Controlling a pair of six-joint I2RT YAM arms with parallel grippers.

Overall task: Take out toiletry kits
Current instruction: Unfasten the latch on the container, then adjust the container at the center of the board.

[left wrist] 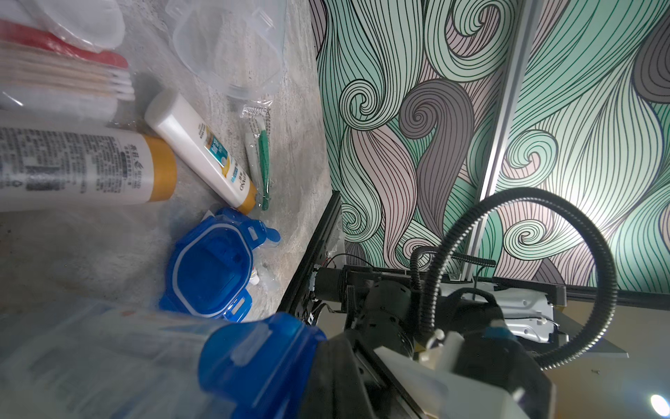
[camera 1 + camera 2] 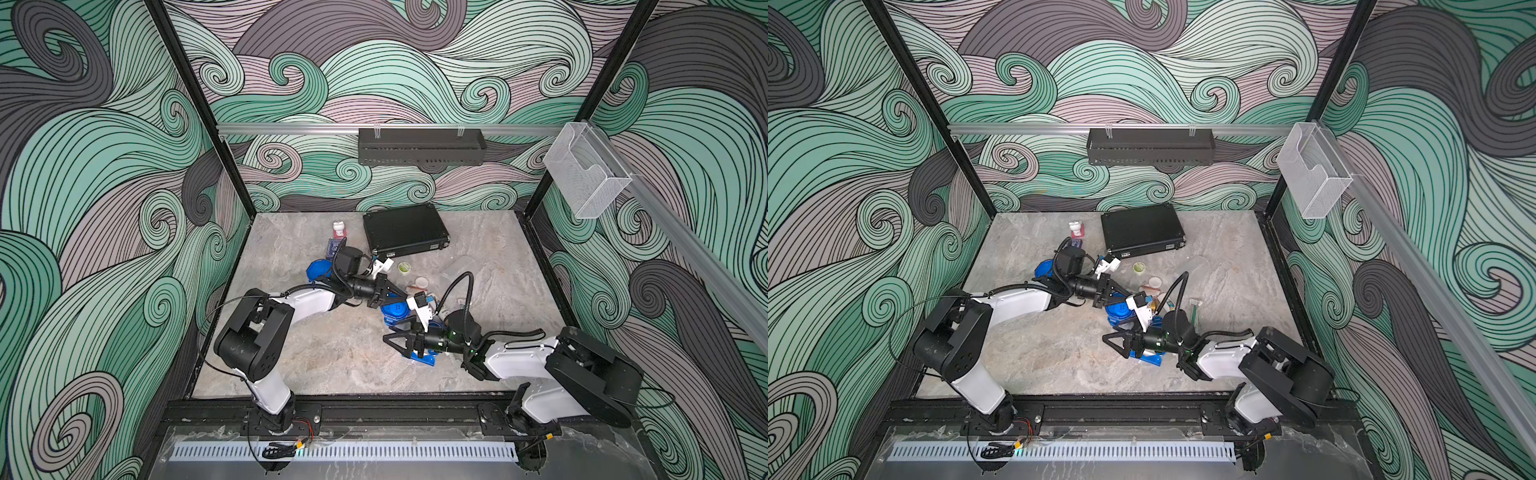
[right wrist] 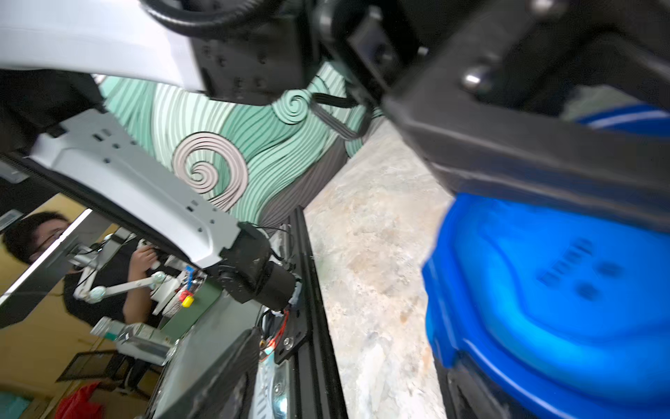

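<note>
Kits lie loose in the middle of the table, in front of the closed briefcase. Farthest left, a blue lid sits behind the left arm, near a card box. Next, the left gripper is closed tight at the rim of a second lid, which caps a clear tumbler; whether it pinches a tab cannot be told. Just nearer the front, the right gripper is turned side-on in both top views, so its jaw gap, and whether it holds anything, cannot be told. Right of the grippers lie a loose lid, inside up, a gold-capped bottle, a white tube, a green razor and an empty tumbler.
</note>
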